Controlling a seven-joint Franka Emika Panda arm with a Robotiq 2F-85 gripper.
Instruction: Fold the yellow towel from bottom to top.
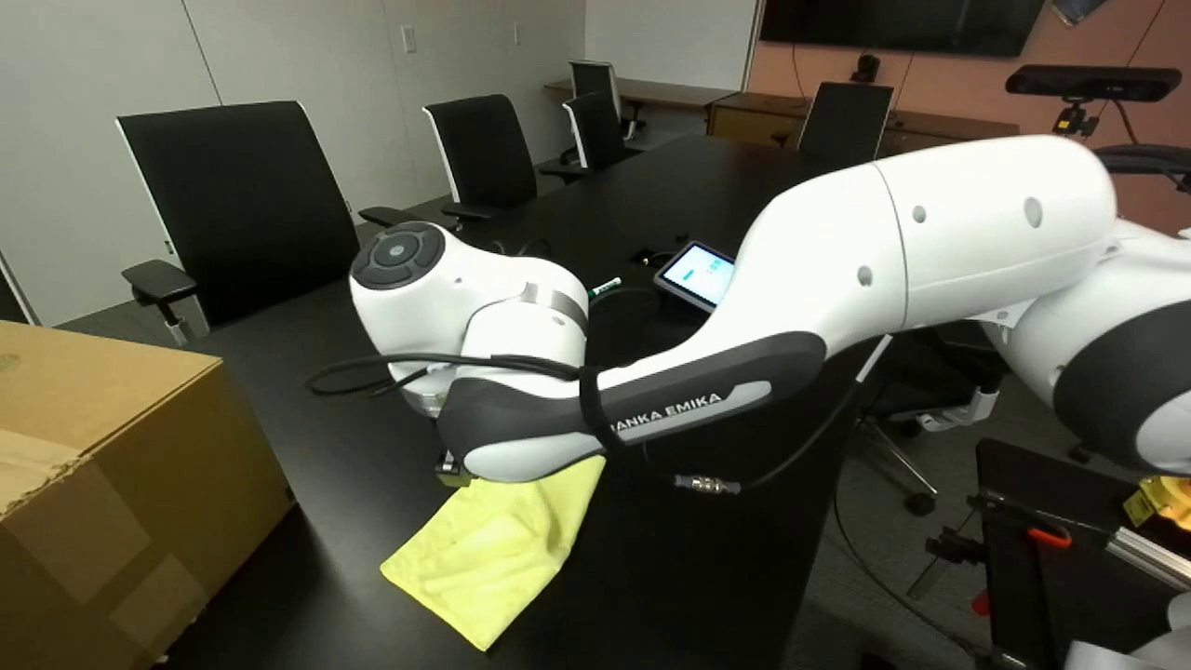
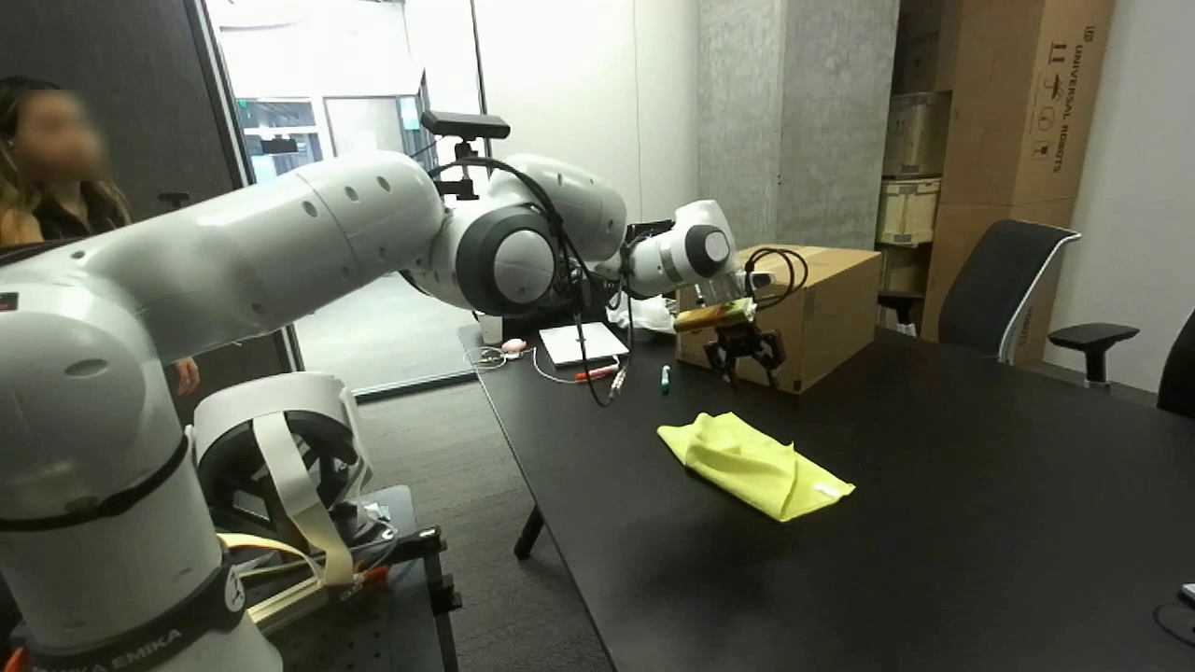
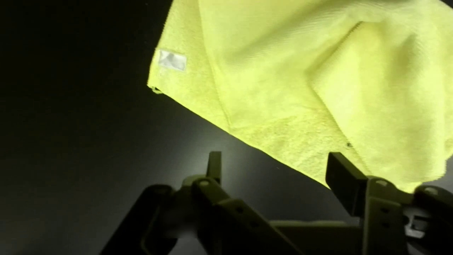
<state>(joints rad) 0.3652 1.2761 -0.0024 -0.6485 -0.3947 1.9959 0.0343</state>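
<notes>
Yellow towel (image 2: 752, 467) on table (image 2: 943, 560), lower than spread fingers (image 3: 345, 180), apart.

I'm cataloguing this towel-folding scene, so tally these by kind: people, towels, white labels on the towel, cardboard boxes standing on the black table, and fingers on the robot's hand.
Person: 1
Yellow towel: 1
White label: 1
Cardboard box: 1
Robot fingers: 2
Total: 6

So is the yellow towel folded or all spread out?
Partly folded. In the wrist view, one part of the yellow towel lies creased over another, leaving an uncovered strip with a white tag.
</notes>
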